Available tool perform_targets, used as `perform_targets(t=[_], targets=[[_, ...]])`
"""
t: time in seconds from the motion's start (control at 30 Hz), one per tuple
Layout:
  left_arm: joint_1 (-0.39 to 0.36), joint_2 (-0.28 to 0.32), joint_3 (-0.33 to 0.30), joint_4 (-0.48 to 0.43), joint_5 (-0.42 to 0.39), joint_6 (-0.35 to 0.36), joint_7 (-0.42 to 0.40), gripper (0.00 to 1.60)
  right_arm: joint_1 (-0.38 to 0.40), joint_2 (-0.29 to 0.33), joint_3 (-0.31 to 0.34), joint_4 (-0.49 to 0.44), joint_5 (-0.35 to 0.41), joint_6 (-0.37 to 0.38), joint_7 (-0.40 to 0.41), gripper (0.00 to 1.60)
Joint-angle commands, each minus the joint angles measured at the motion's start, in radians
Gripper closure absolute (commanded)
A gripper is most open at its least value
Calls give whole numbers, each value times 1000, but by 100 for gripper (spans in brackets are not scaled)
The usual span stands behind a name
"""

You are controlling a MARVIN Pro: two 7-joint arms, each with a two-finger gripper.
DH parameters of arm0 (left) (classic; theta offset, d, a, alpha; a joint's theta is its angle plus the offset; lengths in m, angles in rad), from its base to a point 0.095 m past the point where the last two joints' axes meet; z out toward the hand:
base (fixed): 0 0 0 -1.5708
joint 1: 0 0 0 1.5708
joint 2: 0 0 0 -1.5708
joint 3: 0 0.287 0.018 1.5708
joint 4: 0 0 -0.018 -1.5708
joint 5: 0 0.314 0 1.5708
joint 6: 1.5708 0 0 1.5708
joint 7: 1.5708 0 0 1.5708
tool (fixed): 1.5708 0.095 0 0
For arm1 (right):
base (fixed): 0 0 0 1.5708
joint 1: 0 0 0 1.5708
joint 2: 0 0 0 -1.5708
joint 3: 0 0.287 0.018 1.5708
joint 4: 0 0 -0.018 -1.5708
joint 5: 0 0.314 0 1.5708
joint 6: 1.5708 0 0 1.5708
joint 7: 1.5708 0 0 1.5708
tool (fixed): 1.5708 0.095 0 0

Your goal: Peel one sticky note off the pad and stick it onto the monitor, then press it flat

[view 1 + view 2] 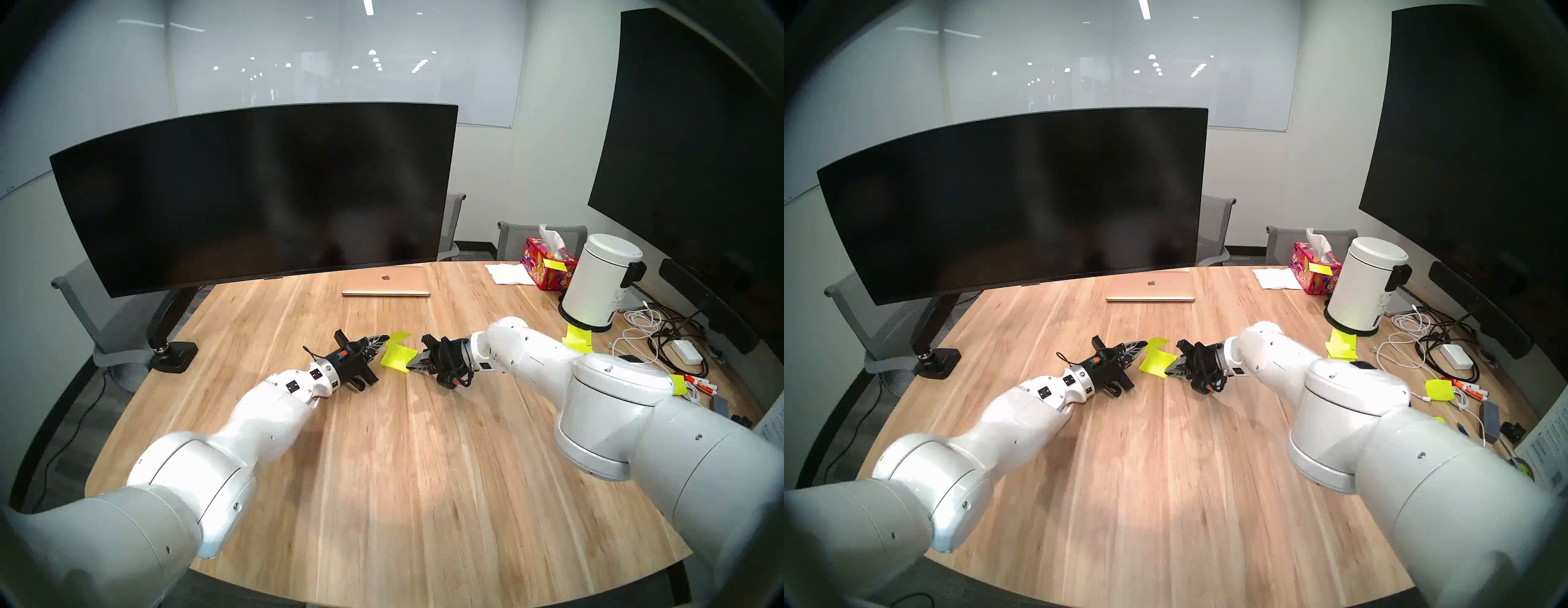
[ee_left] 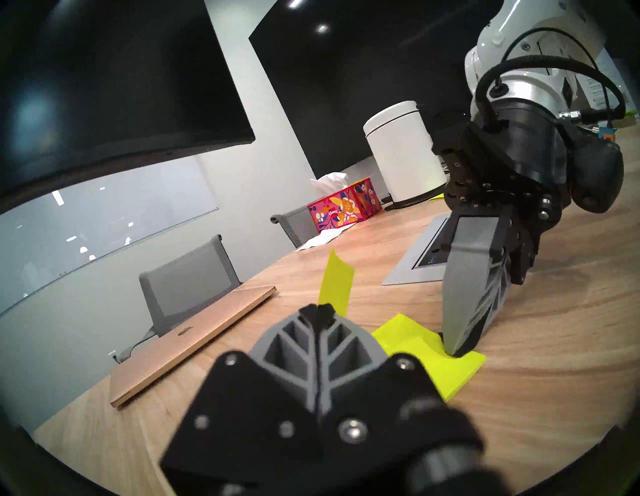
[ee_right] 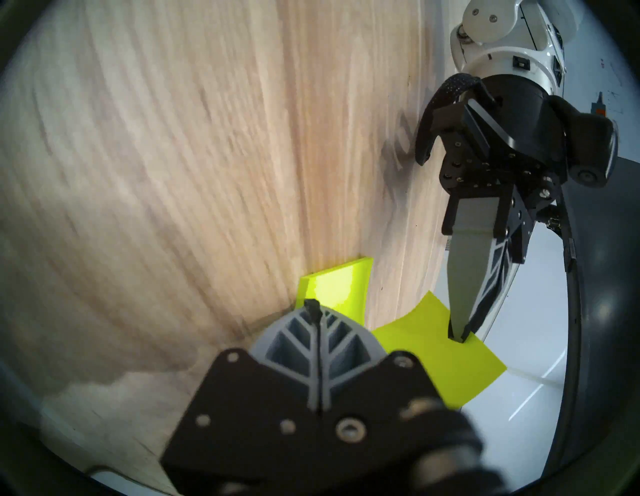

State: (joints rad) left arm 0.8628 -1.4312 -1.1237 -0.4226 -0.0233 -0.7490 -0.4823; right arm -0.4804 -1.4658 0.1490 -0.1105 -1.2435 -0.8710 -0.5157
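The pad lies flat on the wooden table, mid-table in front of the monitor. My right gripper is shut, its tips pressing down on the pad's near right corner; the left wrist view shows the tips on the pad. My left gripper is shut on the sticky note, a single sheet lifted and tilted up just behind the pad. The note stands up past my left fingertips. The right wrist view shows the note beside the pad. Whether they still join is hidden.
A closed gold laptop lies under the monitor's right end. At the right stand a tissue box, a white bin, loose yellow-green notes and cables. A black wall screen hangs at right. The monitor's arm clamp is at left.
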Motion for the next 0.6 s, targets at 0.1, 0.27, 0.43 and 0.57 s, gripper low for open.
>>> perform_targets(t=[0.1, 0.27, 0.43, 0.57], targets=[[-13, -3, -33, -23, -52, 21, -48, 160, -78, -3, -14, 5, -10, 5, 16, 160], [-6, -5, -45, -28, -69, 33, -70, 160, -79, -2, -15, 5, -11, 7, 15, 160], [8, -4, -55, -39, -82, 39, -88, 160, -81, -2, -15, 5, -11, 8, 14, 160], [19, 1, -63, -51, -90, 37, -94, 160, -81, -1, -15, 5, -12, 10, 13, 160]])
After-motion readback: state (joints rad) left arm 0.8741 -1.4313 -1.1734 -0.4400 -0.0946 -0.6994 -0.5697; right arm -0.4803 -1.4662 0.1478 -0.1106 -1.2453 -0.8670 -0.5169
